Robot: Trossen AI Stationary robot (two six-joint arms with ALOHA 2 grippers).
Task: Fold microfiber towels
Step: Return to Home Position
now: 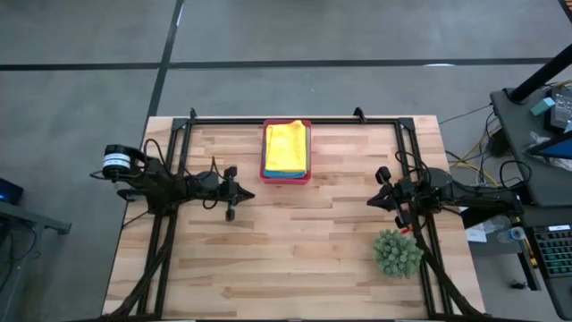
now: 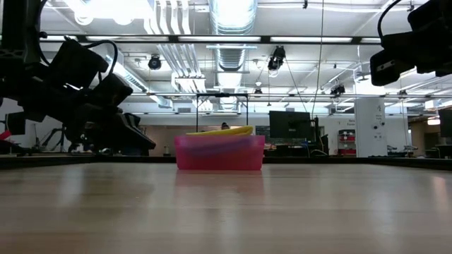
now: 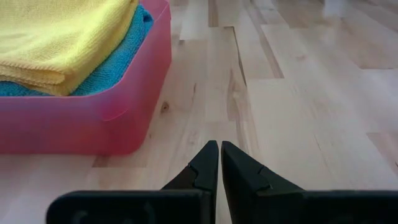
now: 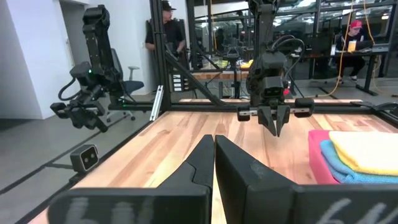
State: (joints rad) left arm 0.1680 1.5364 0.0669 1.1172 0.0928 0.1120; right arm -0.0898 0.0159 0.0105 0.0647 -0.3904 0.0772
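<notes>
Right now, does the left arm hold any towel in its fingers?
No, the fingers of the left gripper are shut together with nothing between them, beside the pink tray.

Grey concrete floor [image 1: 80, 89] all around from above, with dark seams [image 1: 268, 64] crossing it. The wooden table [image 1: 304, 250] sits in the middle, pale planks side by side, and a dark desk [image 1: 536, 107] crowds the right edge with cables [image 1: 469, 163] spilling beside it. Down at table height the ceiling opens up: a big silver duct [image 2: 233, 14] runs overhead, strip lights [image 2: 318, 39] glow bright, and a dark monitor [image 2: 288, 125] stands far back near a white cabinet [image 2: 369, 127]. The right wrist view catches a white wall [image 4: 28, 50], an office chair [image 4: 127, 74], one person standing [image 4: 166, 31] and another seated at a far desk [image 4: 349, 38].
</notes>
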